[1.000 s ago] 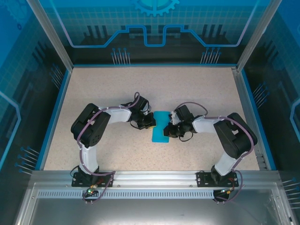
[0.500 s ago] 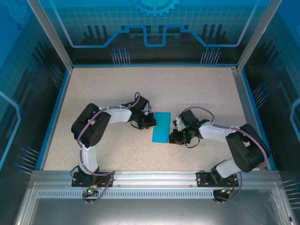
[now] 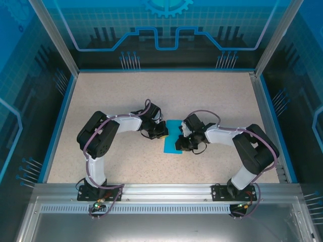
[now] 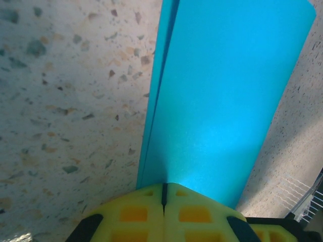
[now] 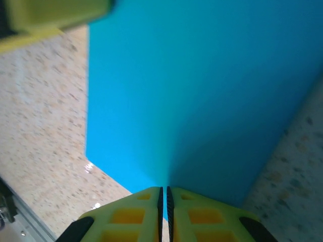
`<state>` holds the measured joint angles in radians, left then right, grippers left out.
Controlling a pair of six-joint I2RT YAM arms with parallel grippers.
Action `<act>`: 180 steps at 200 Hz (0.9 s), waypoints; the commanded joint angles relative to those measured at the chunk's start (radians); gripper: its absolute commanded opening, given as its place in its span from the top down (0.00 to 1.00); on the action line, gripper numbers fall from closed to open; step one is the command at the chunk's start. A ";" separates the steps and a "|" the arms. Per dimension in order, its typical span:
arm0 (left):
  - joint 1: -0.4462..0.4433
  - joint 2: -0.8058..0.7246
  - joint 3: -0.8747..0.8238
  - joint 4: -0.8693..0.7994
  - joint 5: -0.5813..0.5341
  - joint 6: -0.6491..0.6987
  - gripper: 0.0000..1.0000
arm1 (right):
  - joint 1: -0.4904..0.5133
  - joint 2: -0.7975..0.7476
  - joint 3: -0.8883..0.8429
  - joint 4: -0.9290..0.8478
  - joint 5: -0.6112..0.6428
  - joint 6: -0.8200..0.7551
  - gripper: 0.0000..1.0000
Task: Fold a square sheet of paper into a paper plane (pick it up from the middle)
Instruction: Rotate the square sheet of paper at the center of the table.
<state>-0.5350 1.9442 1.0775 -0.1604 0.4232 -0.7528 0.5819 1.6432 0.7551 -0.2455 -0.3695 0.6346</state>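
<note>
The teal-blue sheet of paper (image 3: 172, 136) lies folded in half into a narrow strip at the table's middle. In the left wrist view the sheet (image 4: 227, 101) shows two layers along its left edge. My left gripper (image 3: 161, 132) sits at the strip's left side, and its yellow fingers (image 4: 164, 187) are shut with the paper's edge running in at their tips. My right gripper (image 3: 181, 142) is at the strip's right side. It is slightly open at the sheet (image 5: 192, 91), with teal showing in the slit between the fingers.
The speckled beige table (image 3: 116, 96) is bounded by blue rails and transparent walls (image 3: 60, 55). A yellow finger of the left gripper (image 5: 50, 15) shows at the top left of the right wrist view, close across the paper.
The right gripper pulled out to the right and toward the near edge half a second ago, and has come back to the sheet's right side. The left gripper stayed put.
</note>
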 commanded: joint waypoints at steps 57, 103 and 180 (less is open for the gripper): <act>-0.023 -0.047 0.026 -0.125 -0.065 0.035 0.89 | 0.022 -0.014 -0.074 0.045 -0.021 0.074 0.88; 0.003 -0.216 0.012 -0.129 -0.178 -0.030 0.76 | 0.064 0.067 0.019 0.223 0.027 0.309 0.87; -0.021 -0.384 -0.191 0.081 -0.142 -0.131 0.80 | -0.015 -0.001 0.063 0.255 -0.020 0.220 0.86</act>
<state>-0.5335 1.6104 0.9382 -0.1635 0.2619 -0.8333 0.6201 1.7123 0.8165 0.0193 -0.3748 0.9295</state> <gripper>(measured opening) 0.221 0.136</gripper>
